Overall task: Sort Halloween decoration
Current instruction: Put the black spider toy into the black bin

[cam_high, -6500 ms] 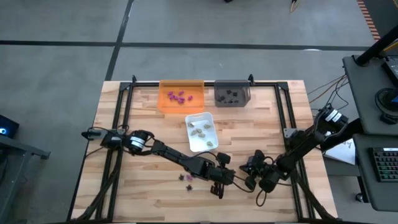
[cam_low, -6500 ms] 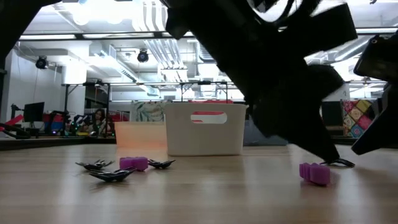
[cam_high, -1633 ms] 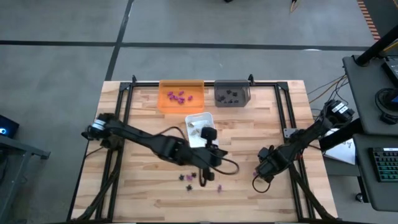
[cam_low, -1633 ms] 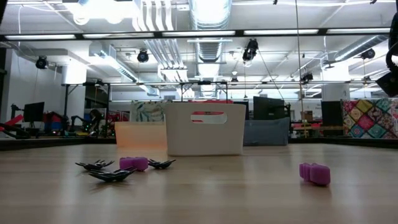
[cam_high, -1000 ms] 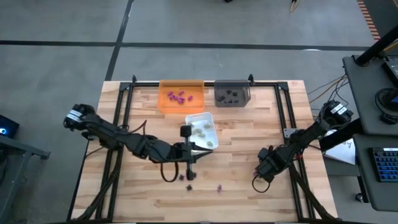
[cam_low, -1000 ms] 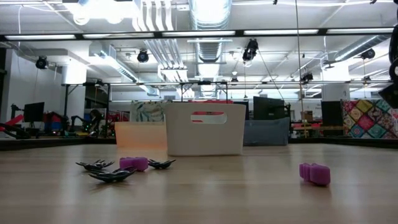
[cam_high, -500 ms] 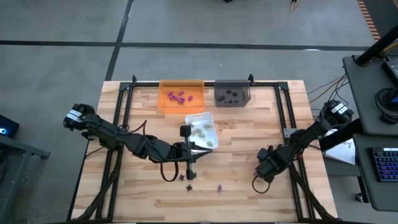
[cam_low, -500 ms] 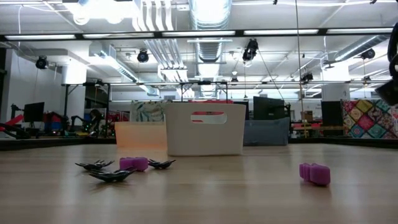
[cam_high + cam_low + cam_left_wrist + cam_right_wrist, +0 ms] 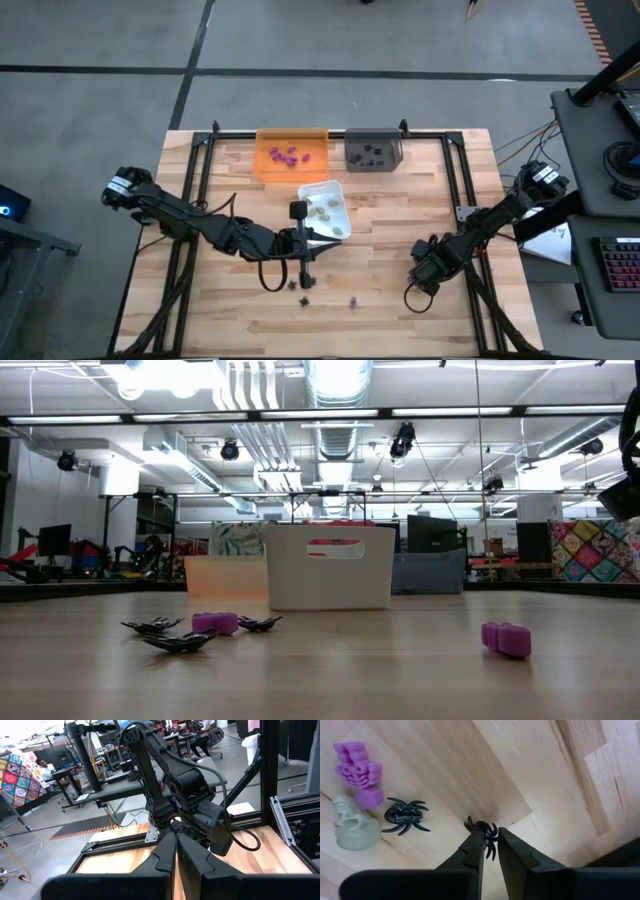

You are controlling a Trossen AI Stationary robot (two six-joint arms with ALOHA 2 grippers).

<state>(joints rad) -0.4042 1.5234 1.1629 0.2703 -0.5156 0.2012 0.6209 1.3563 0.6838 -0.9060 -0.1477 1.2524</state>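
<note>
The black spider (image 9: 483, 832), a featherlight, stiff plastic piece lying on the tabletop (image 9: 545, 785), sat between the narrowing fingers of the right pincer (image 9: 489, 841), seemingly best pinched across its body, since its thin legs looked liable to slip.

Workshop setting: grey concrete floor (image 9: 300, 60) crossed by dark lines, wooden table (image 9: 400, 200), ceiling strip lights (image 9: 450, 412) and ducts (image 9: 335, 380), a patchwork quilt (image 9: 585, 550), distant desks (image 9: 115, 790).
</note>
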